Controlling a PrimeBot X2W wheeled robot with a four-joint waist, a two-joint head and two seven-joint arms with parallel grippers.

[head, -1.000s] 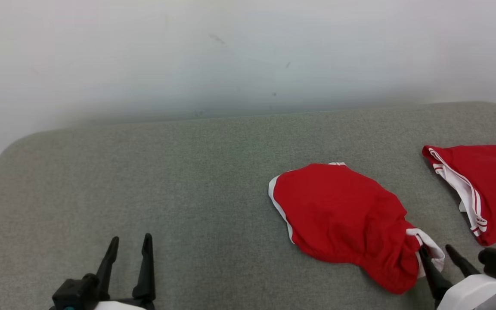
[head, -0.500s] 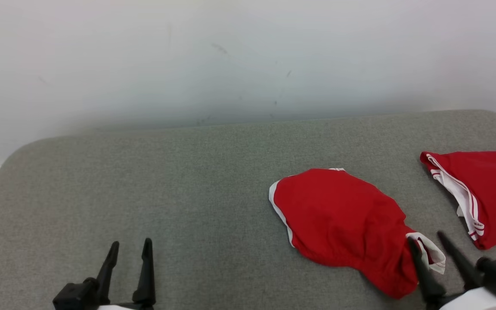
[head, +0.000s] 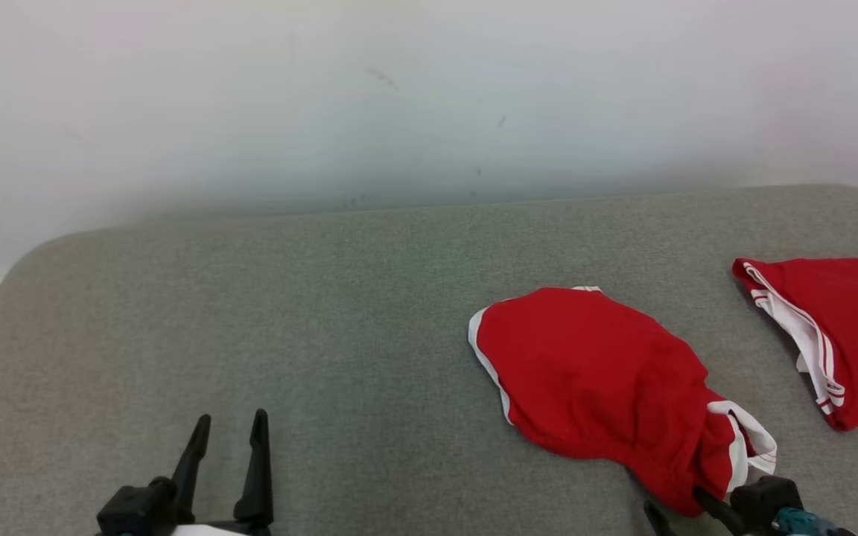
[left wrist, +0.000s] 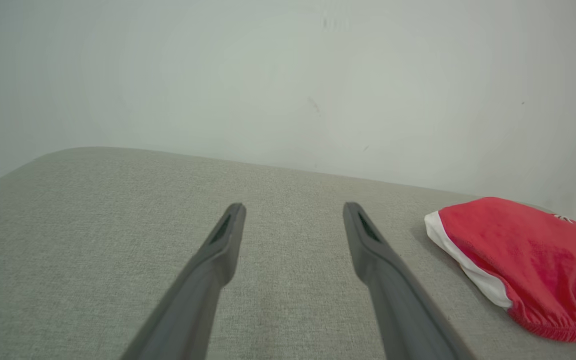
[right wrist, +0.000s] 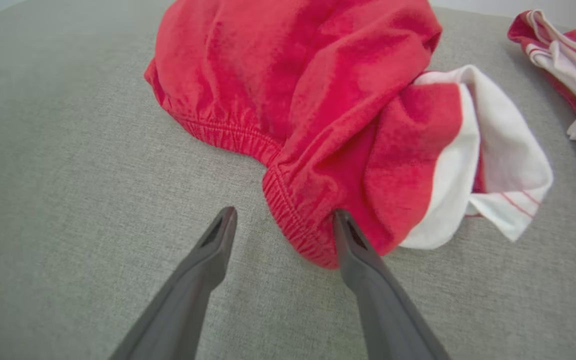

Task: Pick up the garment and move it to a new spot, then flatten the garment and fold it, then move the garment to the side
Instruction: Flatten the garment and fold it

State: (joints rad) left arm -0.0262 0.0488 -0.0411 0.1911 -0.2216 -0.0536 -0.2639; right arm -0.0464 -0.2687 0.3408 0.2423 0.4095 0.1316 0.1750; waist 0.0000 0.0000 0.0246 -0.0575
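Right wrist view: the right end effector (right wrist: pixel 284 214) gapes empty at the elastic hem (right wrist: pixel 288 222) of the crumpled red, white-trimmed fabric shorts (right wrist: pixel 293 75), likely poised to pinch it. They lie right of centre on the grey upholstered table (head: pixel 250 298); the left end effector (head: pixel 231 417) rests released, well apart.

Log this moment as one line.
phase: pre-grasp | left gripper: open, above grey cushion | right gripper: open, at elastic hem of red garment | held: nothing
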